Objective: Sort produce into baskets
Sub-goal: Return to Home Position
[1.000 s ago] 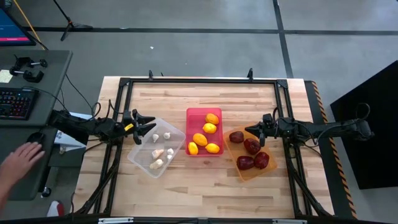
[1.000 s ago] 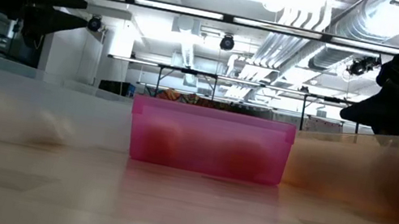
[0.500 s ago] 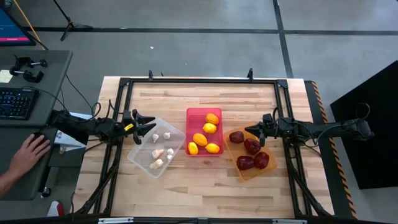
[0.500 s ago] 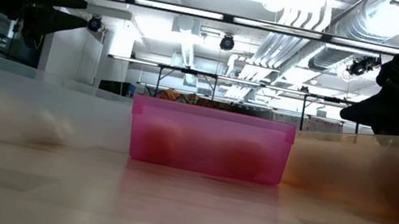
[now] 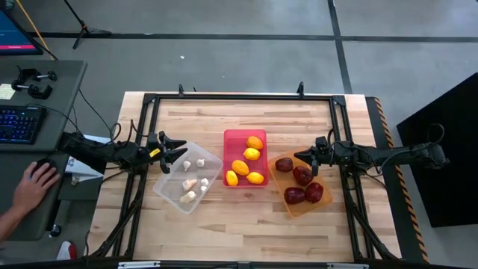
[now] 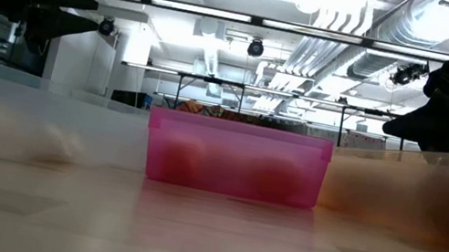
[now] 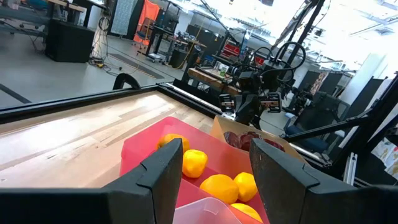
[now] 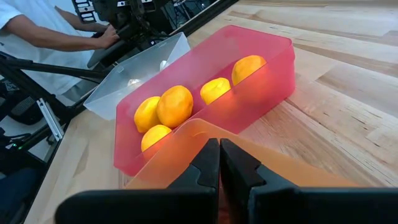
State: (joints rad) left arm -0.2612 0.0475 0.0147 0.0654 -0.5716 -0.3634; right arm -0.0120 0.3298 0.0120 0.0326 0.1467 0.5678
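Note:
Three bins stand side by side on the wooden table. The clear bin (image 5: 167, 188) holds several whitish garlic bulbs (image 5: 193, 181). The red-pink bin (image 5: 227, 148) holds several yellow-orange lemons (image 5: 240, 167). The orange bin (image 5: 290, 206) holds several dark red fruits (image 5: 302, 176). My left gripper (image 5: 181, 149) is open and empty, raised over the clear bin's far left corner (image 6: 78, 12). My right gripper (image 5: 300, 155) is shut and empty, raised over the orange bin's far rim (image 8: 219, 163).
A black frame (image 5: 239, 97) runs around the table's edges. A desk with a keyboard (image 5: 19, 123) stands left of the table, and a person's hand (image 5: 31, 183) rests there. Bare wood lies along the near and far sides of the bins.
The person's hand at the desk has shifted a little toward the table. Both arms, the bins and the produce have kept still.

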